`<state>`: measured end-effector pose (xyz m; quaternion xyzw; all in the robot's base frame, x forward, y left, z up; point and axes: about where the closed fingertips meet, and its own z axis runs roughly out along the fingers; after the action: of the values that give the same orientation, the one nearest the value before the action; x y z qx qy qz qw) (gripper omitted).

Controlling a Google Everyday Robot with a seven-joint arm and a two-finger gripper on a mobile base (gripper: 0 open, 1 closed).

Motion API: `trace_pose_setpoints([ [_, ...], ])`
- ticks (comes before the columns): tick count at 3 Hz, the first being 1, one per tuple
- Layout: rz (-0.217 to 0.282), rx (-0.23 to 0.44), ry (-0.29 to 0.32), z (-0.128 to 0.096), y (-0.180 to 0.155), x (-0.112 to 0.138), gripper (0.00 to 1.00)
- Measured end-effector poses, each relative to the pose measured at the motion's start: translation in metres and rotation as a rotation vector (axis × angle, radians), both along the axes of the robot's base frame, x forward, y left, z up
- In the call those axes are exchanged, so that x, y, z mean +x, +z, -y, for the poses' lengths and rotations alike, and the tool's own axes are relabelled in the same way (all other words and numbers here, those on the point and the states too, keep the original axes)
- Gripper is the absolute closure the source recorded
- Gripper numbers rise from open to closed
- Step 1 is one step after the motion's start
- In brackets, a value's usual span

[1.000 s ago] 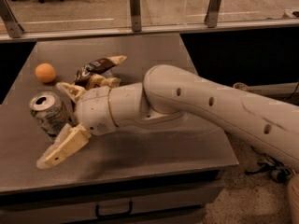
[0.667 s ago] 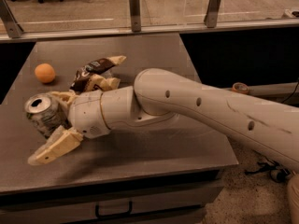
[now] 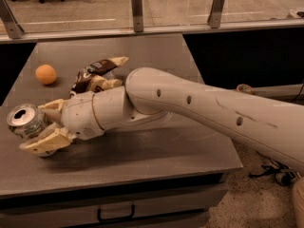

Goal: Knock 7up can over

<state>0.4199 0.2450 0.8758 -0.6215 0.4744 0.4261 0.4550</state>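
The 7up can [image 3: 23, 119], silver with its top facing the camera, stands at the far left of the grey table [image 3: 156, 51] and leans to the left. My gripper [image 3: 38, 127] is at the can's right side, closing on it. One cream finger [image 3: 53, 106] lies behind the can and the other finger [image 3: 43, 143] in front of it, so the can sits between them. The can's lower part is hidden by the front finger. My white arm reaches in from the right across the table.
A brown-and-cream snack bag [image 3: 95, 72] lies just behind my wrist. A small orange ball [image 3: 45, 74] sits at the back left. The table's left edge is close to the can. A drawer handle [image 3: 116, 215] shows below the front edge.
My gripper has moved left, pushing the can with it toward the table's left edge. The can now leans further left. The bag and ball have not moved.
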Motion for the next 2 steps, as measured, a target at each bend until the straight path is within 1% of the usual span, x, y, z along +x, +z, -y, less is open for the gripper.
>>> trace_pose_setpoints([
  [1, 0.008, -0.033, -0.059, 0.017, 0.009, 0.010, 0.87],
  [2, 0.011, -0.103, -0.173, 0.069, 0.022, 0.021, 1.00],
])
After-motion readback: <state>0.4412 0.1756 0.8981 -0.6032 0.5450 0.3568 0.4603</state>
